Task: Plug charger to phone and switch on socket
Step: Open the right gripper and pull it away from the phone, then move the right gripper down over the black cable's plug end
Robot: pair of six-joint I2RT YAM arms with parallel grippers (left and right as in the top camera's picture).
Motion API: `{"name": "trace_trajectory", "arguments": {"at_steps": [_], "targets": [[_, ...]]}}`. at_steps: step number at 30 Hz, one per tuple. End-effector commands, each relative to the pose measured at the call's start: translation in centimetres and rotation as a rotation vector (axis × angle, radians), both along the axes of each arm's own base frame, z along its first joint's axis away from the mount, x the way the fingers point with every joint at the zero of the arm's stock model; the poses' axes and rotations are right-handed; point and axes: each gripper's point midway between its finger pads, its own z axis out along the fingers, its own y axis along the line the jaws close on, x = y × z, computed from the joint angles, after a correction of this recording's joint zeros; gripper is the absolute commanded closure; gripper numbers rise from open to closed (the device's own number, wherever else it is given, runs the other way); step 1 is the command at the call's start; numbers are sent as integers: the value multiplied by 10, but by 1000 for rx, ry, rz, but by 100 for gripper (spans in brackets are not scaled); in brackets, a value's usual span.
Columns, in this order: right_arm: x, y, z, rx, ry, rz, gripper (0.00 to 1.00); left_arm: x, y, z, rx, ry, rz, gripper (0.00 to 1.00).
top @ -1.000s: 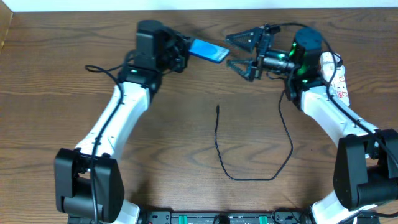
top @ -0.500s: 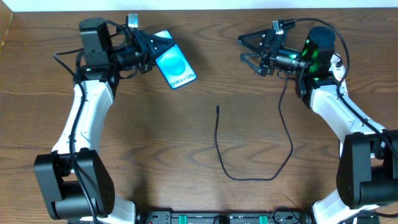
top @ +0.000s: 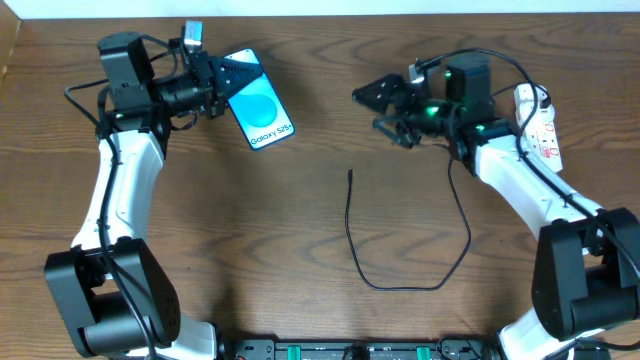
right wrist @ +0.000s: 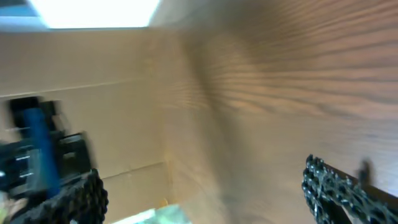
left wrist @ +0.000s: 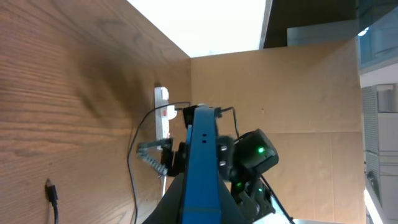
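Seen from above, the left fingers (top: 226, 72) were closed on one short end of the phone (top: 259, 104). They held it up from the bench (top: 250, 230), with the blue screen facing the camera and the white text readable. The right fingers (top: 372, 93) stood wide apart with nothing between them, and their tips were turned toward the left fingers, well apart from them. The small tip of the charger (top: 348, 225) lay on the bench near the right fingers, on the side of the robot's base, not touching them. Its thin cable made a loop and then ran back under the right arm (top: 520, 175). The socket (top: 541, 128) lay behind the right fingers, just beside that arm.

The left wrist camera showed the phone (left wrist: 202, 168) differently: only a thin blue edge that went out from between the fingers. Beyond it were the right arm (left wrist: 255, 155) with a green light, the socket (left wrist: 163, 112) and the charger tip (left wrist: 53, 193).

The right wrist picture was blurred. It showed two toothed fingers (right wrist: 336, 193) far from each other, and the phone (right wrist: 40, 152) as a blue bar beyond them.
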Motion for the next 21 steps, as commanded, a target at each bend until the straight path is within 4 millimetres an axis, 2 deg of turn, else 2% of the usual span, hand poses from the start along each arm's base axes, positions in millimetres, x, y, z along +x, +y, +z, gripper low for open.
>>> {"name": "trace_trajectory", "arguments": {"at_steps": [1, 6, 15, 21], "targets": [[16, -5, -2, -205, -145, -33, 1, -7, 3, 11, -11, -38, -24, 93], [7, -12, -25, -443, -137, -37, 1, -7, 4, 11, -11, -38, -22, 93], [-34, -10, -63, -770, -116, 47, 1, -7, 4, 11, -1, -62, -26, 93], [-56, -6, -73, -852, -85, 96, 1, -7, 4, 11, 0, -62, -26, 93]]}}
